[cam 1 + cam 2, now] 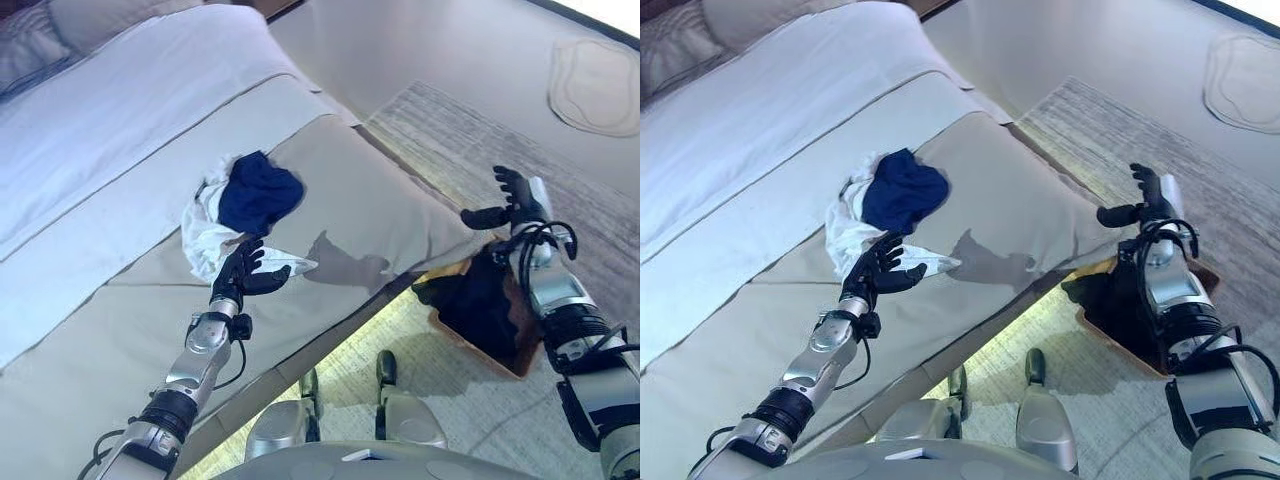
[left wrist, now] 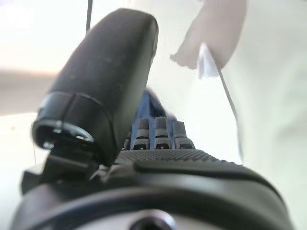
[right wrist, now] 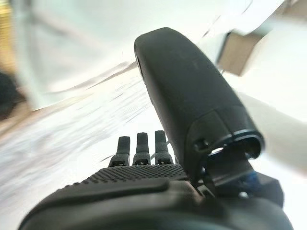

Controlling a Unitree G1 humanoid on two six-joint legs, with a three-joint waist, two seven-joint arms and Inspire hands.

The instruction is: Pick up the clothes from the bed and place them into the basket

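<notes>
A: Where do the clothes lie?
B: On the bed (image 1: 120,300): a navy garment (image 1: 258,192) atop a white garment (image 1: 205,235). The left hand (image 1: 240,270), fingers spread, hovers at their near edge.
A: And rightward?
B: The basket (image 1: 495,335) on the floor, holding dark cloth; the right hand (image 1: 515,200) above it, open and empty.

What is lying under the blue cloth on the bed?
A white cloth lies under the blue cloth, spreading toward the left hand. The covered part cannot be seen.
</notes>
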